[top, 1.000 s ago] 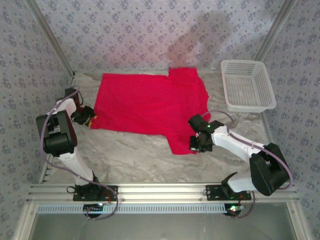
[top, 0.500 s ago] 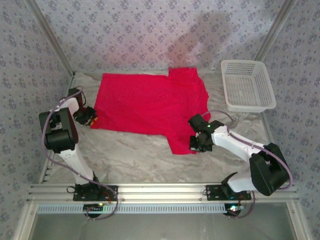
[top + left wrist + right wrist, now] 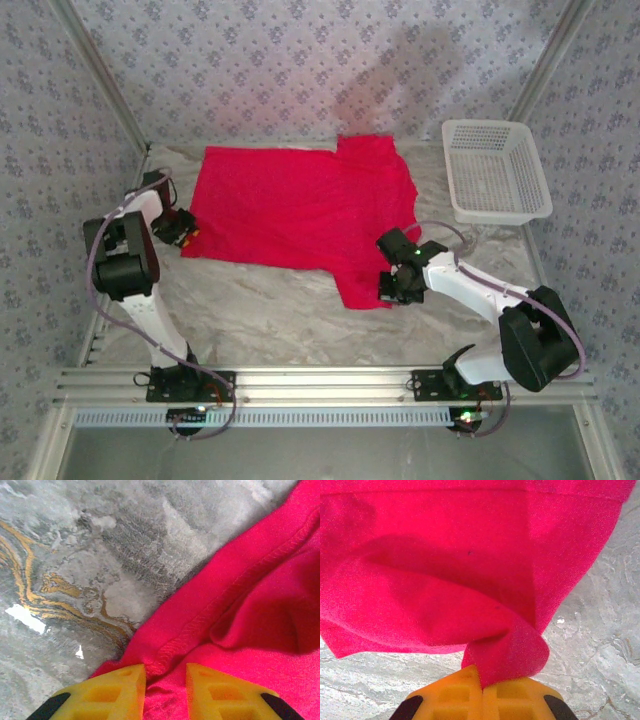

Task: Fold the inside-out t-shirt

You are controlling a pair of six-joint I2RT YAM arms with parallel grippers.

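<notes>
1. The t-shirt (image 3: 300, 215) is plain bright red and lies spread flat across the far middle of the table (image 3: 280, 310). Its long edges run left to right. One sleeve sticks out at the far right and another flap reaches toward the near right.
2. In the left wrist view, the t-shirt (image 3: 240, 620) shows a stitched hem running diagonally, with a soft fold just inside it.
3. The left gripper (image 3: 180, 232) sits at the shirt's near-left corner. Its yellow fingers (image 3: 115, 690) stand a little apart with the hem between them. They do not pinch the hem yet.
4. The right gripper (image 3: 392, 290) is at the near-right flap. Its jaws are pressed together on a small rolled fold of the t-shirt (image 3: 445, 580), which rises out of the gripper (image 3: 482, 680).
5. The table has a grey-white marbled cover, slightly crinkled. Gold veins and glossy glints show on it close up (image 3: 100, 555).
6. A white plastic basket (image 3: 500, 214) with a rectangular shape and lattice walls stands at the far right, just beside the shirt's sleeve.
7. The walls (image 3: 300, 60) are pale and carry a small repeating floral print.
8. A ribbed metal rail (image 3: 320, 385) runs along the near edge.
</notes>
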